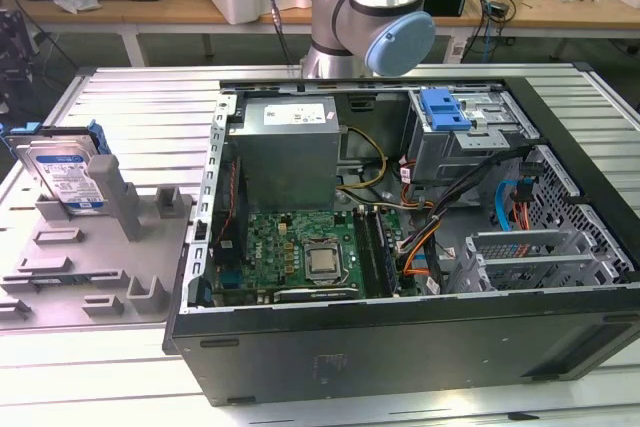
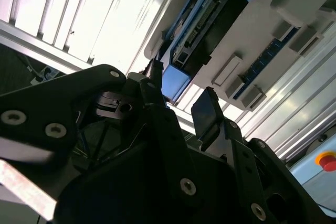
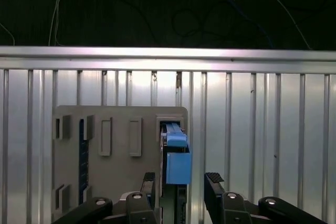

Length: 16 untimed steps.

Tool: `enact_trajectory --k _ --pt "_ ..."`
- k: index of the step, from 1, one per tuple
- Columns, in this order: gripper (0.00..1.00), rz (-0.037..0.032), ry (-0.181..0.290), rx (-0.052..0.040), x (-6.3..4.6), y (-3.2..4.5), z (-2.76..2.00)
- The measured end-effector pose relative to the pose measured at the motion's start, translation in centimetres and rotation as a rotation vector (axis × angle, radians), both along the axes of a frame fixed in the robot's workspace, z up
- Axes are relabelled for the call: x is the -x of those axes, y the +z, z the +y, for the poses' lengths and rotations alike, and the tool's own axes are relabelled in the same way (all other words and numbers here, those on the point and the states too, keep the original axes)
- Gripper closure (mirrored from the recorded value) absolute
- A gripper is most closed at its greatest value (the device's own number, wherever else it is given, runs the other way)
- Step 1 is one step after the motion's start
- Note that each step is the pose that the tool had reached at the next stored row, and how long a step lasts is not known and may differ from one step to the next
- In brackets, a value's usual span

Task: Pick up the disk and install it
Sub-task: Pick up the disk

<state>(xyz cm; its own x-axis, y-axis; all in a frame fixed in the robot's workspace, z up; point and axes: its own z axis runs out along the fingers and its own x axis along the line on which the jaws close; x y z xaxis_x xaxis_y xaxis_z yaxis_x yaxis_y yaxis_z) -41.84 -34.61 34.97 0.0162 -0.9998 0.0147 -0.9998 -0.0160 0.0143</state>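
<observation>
Exterior view: the disk [image 1: 65, 175] sits upright and untouched

It leans on edge in a grey holder [image 1: 110, 237] on the slatted table [image 1: 130, 87], at the exterior view's left, just beside the open computer case [image 1: 400, 347]. In the first wrist view the gripper [image 3: 182, 179] is partly open and empty, lined up to either side of the disk's blue-railed top edge and apart from it. The disk looks rigid, dense for its size and smooth-faced, and probably unkind to knocks. A hold across its two flat faces, near the exposed upper edge, seems soundest
</observation>
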Motion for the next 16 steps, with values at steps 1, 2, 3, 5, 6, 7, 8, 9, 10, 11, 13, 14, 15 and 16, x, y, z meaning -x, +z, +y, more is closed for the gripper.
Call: enact_trajectory --k 1,2,3,5,6,7,8,9,10,11,13,14,15,16 --pt "0.50 0.0000 0.000 0.0002 0.0 -0.06 0.00" --pt "0.50 0.0000 0.000 0.0005 0.0 -0.11 0.00" --pt "0.50 0.0000 0.000 0.0008 0.0 -0.23 0.00" --pt "0.50 -0.0001 0.000 0.0010 0.1 -0.40 0.00" --pt "0.50 0.0000 0.000 0.0012 0.1 -0.46 0.00" --pt "0.50 0.0000 0.000 0.0012 0.1 -0.54 0.00" --pt "0.50 -0.0001 0.000 0.0014 0.1 -0.60 0.00" --pt "0.50 0.0000 0.000 0.0017 0.1 -0.67 0.00" --pt "0.50 0.0000 0.000 0.0018 0.1 -0.72 0.00" --pt "0.50 0.0000 0.000 0.0018 0.1 -0.79 0.00" --pt "0.50 0.0000 0.000 0.0021 0.2 -0.96 0.00" --pt "0.50 0.0000 0.000 0.0022 0.2 -1.06 0.00" --pt "0.50 -0.0001 0.000 0.0023 0.2 -1.15 0.00" --pt "0.50 0.0000 0.000 0.0024 0.2 -1.22 0.00"
